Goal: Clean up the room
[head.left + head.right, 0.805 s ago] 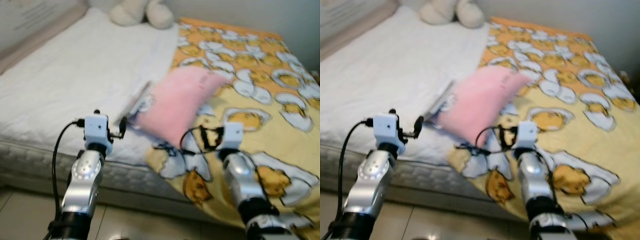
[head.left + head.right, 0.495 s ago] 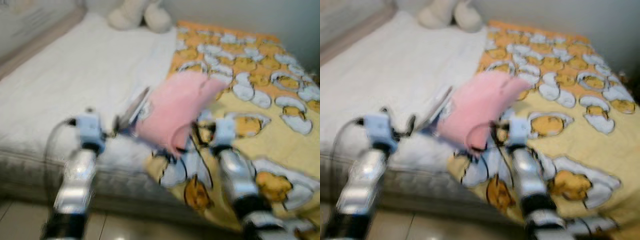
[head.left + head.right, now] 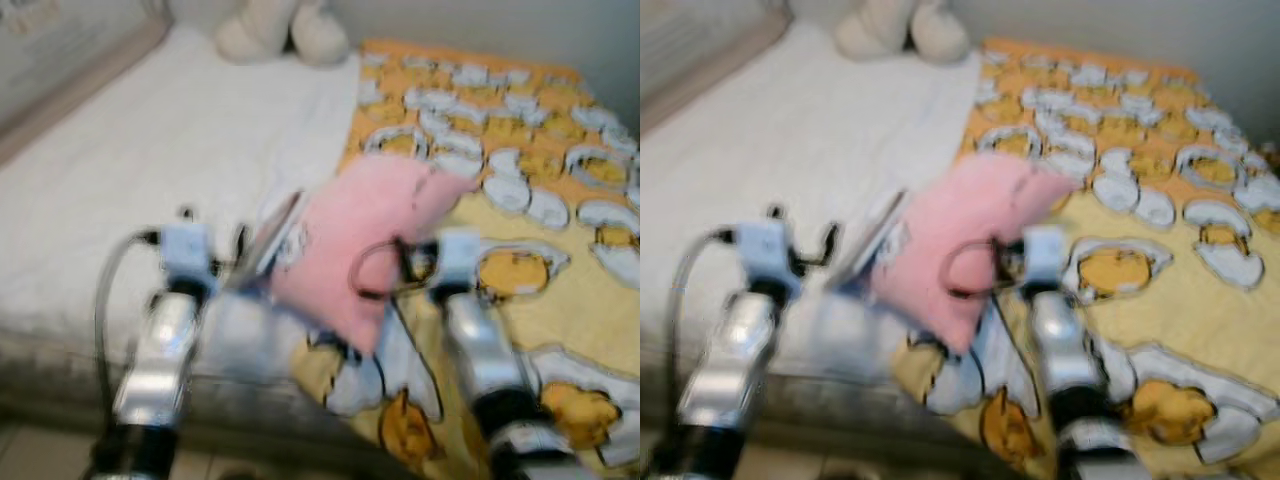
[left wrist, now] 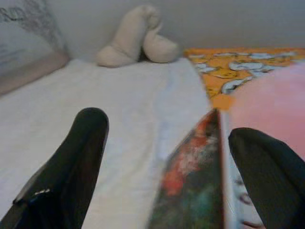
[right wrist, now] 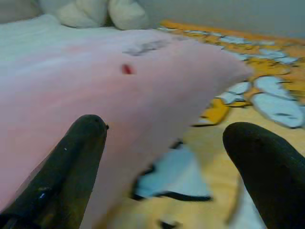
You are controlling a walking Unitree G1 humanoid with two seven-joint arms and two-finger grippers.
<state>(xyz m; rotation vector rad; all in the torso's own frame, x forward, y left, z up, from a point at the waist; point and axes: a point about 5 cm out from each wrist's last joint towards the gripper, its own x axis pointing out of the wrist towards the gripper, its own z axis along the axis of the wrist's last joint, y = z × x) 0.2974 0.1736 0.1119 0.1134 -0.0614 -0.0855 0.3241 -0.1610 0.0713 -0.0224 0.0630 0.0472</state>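
Pink pillow (image 3: 365, 240), probably soft and light, lies before the spread right tool (image 5: 167, 143); pinch its near edge.

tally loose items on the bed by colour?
pink: 1, the pillow
cream: 1, the plush toy
multicolour: 1, the book beside the pillow
yellow-orange patterned: 1, the blanket
total: 4

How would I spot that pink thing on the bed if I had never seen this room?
Find the bed, half white sheet, half yellow egg-patterned blanket. The pink pillow lies where the two meet, near the front edge, beside a thin book. It is the only plain pink, plump thing there.
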